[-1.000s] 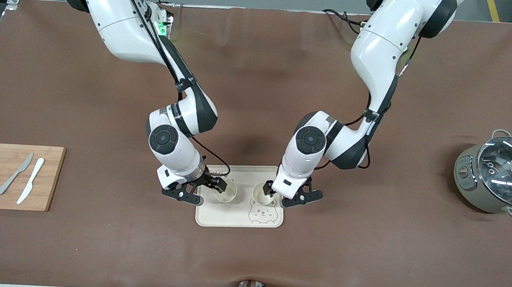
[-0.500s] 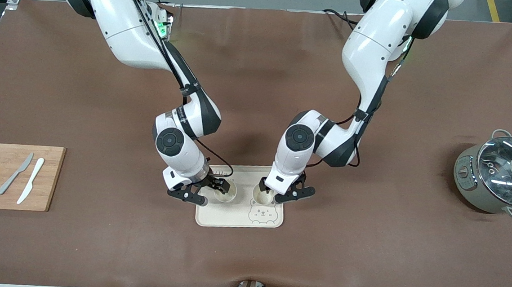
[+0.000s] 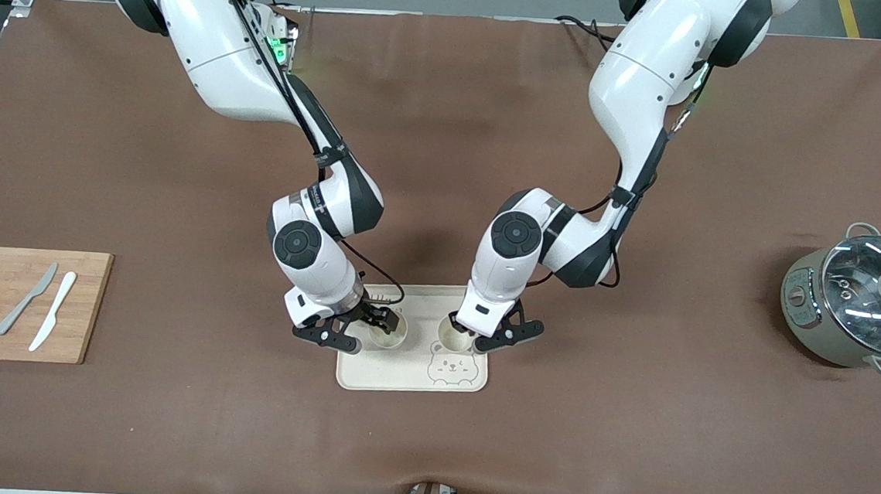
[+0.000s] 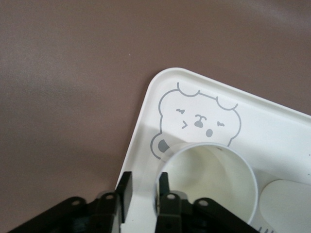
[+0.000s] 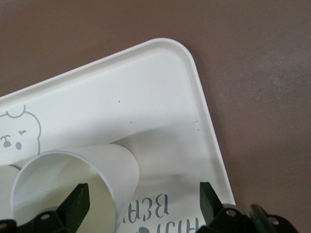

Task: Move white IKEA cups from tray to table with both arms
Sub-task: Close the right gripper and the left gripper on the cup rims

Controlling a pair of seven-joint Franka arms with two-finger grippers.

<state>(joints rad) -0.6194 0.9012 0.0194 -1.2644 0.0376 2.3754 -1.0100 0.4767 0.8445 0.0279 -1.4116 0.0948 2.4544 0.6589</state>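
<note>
Two white IKEA cups stand upright side by side on the bear-printed tray. The right gripper is low over the cup toward the right arm's end. In the right wrist view this gripper is wide open, with one finger inside the cup and the other outside, over the tray. The left gripper is at the other cup. In the left wrist view it is open and straddles the wall of the cup, with a gap showing beside the wall.
A wooden cutting board with two knives and lemon slices lies at the right arm's end of the table. A grey pot with a glass lid stands at the left arm's end. Brown table surface surrounds the tray.
Both wrists have shifted a little toward the middle of the tray. Both cups stay standing on the tray.
</note>
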